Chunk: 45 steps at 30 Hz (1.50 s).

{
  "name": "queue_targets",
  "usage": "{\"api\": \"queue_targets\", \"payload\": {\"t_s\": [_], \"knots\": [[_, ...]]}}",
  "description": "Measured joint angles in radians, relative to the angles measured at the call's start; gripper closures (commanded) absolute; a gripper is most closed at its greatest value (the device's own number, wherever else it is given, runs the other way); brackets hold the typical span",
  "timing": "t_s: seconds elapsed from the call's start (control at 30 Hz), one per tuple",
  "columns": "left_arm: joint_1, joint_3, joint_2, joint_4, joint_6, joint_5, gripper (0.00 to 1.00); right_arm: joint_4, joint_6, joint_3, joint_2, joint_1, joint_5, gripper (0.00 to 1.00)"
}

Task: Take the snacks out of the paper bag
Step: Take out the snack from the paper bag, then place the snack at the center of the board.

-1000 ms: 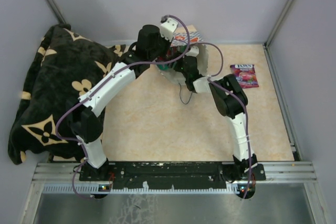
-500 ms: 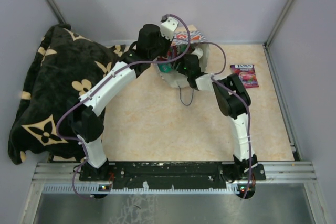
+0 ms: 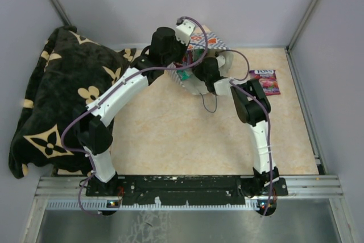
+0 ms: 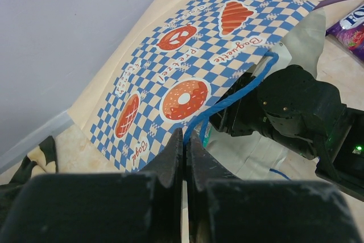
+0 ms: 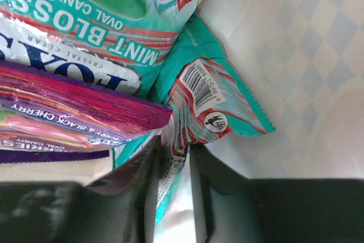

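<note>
Left gripper (image 4: 185, 157) was pinched shut on one blue string handle (image 4: 227, 102) of the single paper bag (image 4: 170, 78). Right gripper (image 5: 172, 159), inside the bag, clamped one teal packet (image 5: 210, 106). One purple packet (image 3: 265, 81) lay outside on the table (image 3: 170, 135).

Up top now: a beige marbled tabletop (image 3: 170, 140) spreads out ahead of me, and the light on it is soft and even. Pale grey-lilac panel walls (image 3: 125, 4) close it in at the far end and down both sides. Two slanted silver metal corner posts (image 3: 310, 9) stand where the panels meet. Over on my left, a black plush blanket with cream flower patterns (image 3: 51, 95) lies heaped against the side wall. Along my near edge runs a ribbed aluminium rail (image 3: 187, 192), with a scuffed grey metal sheet (image 3: 187, 226) just below it. From my left wrist view, a pale grey strip (image 4: 40, 132) lines the foot of the wall where it meets the tabletop.
</note>
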Motion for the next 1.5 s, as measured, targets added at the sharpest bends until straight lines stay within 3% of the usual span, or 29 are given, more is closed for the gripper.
{"api": "queue_targets", "payload": {"t_s": [0.03,0.07,0.23,0.43,0.67,0.9,1.17,1.5], "knots": [[0.0,0.0,0.0,0.0,0.0,0.0,1.0,-0.003,0.01,0.003,0.003,0.0,-0.004,0.97],[0.0,-0.001,0.0,0.0,0.0,0.0,1.0,-0.003,0.017,0.003,0.003,0.0,-0.01,1.0],[0.0,-0.008,0.0,0.001,-0.001,-0.003,1.0,0.025,0.025,-0.032,-0.005,-0.004,-0.05,1.0],[0.0,-0.052,-0.009,0.053,-0.016,-0.048,1.0,0.041,0.032,-0.24,-0.163,-0.009,-0.208,1.0],[0.003,-0.12,-0.02,0.132,-0.017,-0.124,1.0,-0.187,-0.077,-0.392,-0.506,0.005,-0.416,1.0],[0.021,-0.137,-0.026,0.195,-0.014,-0.151,1.0,-0.54,-0.329,-0.424,-0.859,0.014,-0.5,1.0],[0.056,-0.145,-0.026,0.222,-0.015,-0.154,1.0,-0.991,-0.569,-0.439,-1.031,-0.004,-0.349,1.0],[0.075,-0.19,-0.042,0.231,-0.014,-0.154,1.0,-1.38,-0.618,-0.361,-1.059,-0.042,0.119,1.0]]}}
